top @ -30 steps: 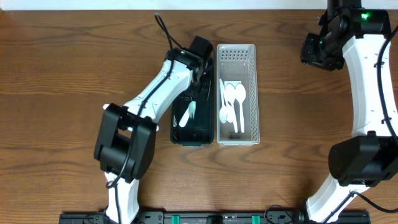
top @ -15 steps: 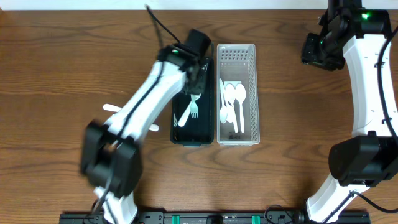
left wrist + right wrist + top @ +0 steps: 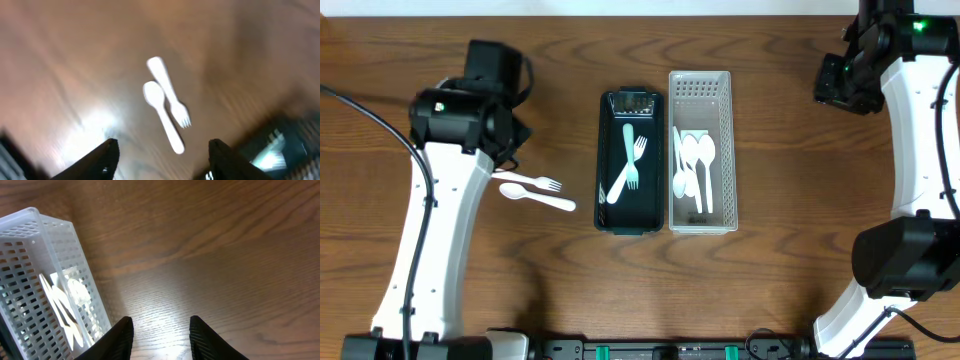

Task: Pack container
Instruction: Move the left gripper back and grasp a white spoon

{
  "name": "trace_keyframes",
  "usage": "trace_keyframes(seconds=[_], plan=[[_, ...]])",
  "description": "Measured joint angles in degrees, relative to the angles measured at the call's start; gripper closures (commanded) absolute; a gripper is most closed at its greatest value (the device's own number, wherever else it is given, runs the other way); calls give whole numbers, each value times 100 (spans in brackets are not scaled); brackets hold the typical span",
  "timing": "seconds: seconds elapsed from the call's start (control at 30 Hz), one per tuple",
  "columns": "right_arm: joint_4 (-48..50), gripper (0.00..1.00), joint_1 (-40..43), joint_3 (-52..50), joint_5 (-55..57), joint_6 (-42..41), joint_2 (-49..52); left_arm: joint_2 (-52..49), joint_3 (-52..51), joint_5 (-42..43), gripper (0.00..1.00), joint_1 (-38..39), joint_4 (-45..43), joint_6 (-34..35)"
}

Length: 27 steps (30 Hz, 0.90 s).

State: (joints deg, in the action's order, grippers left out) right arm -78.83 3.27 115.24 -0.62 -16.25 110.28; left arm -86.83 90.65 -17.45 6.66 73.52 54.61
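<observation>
Fork (image 3: 528, 180), spoon (image 3: 540, 198) — left of black tray (image 3: 599, 160)

Two bins: one black bin (image 3: 630, 228), one white bin (image 3: 700, 88). Loose on the table (image 3: 380, 40): one fork (image 3: 532, 181), one spoon (image 3: 535, 198). Black bin holds what look like two forks (image 3: 633, 178), overlapping. White bin holds three or four spoons (image 3: 698, 160), hard to separate.

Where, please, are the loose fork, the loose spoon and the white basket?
Fork (image 3: 528, 180): overhead view, middle of its handle.
Spoon (image 3: 544, 200): overhead view, middle of its handle.
Basket (image 3: 700, 98): overhead view, bare floor at its far end.
</observation>
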Motion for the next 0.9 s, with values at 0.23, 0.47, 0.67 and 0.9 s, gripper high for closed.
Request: trace_keyframes(seconds=[0.23,0.47,0.67,0.9], plan=[[-2,60,4,0,4,2,0,-116,-1786,560,32,-321,-1552,1467],[-7,60,4,0,4,2,0,-278,-3213,1106,35,-389,-2879,2063],[-7,60,7,0,4,2,0,-452,-3407,1222,35,-476,-3163,2146],[-7,60,7,0,4,2,0,-901,-3407,1261,35,-538,-3195,2170]])
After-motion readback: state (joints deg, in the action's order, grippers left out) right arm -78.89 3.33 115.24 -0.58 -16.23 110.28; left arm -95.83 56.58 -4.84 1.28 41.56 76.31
